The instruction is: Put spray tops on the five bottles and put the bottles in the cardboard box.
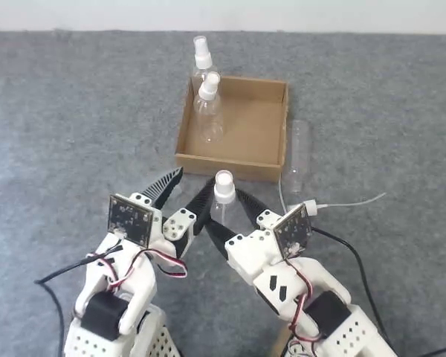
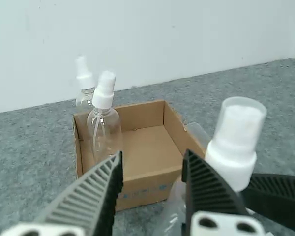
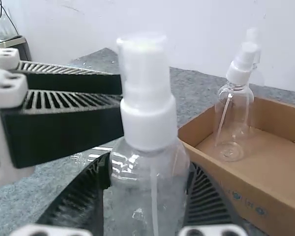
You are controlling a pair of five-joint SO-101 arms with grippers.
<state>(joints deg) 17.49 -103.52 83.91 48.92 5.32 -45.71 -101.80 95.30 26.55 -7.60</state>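
The right pincer (image 1: 229, 217) grips a clear, thin-walled plastic bottle with a white spray top (image 3: 147, 167) by its rounded body and holds it upright. Light, smooth and probably a little squashy, the bottle looks best held just below the firmer shoulder. The left pincer (image 2: 152, 189) gapes empty just beside it. Beyond both pincers sits the shallow brown cardboard box (image 1: 201, 160) on the grey felted counter (image 1: 74, 111).

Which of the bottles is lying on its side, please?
The clear bottle on the carpet beside the cardboard box; the others stand upright.
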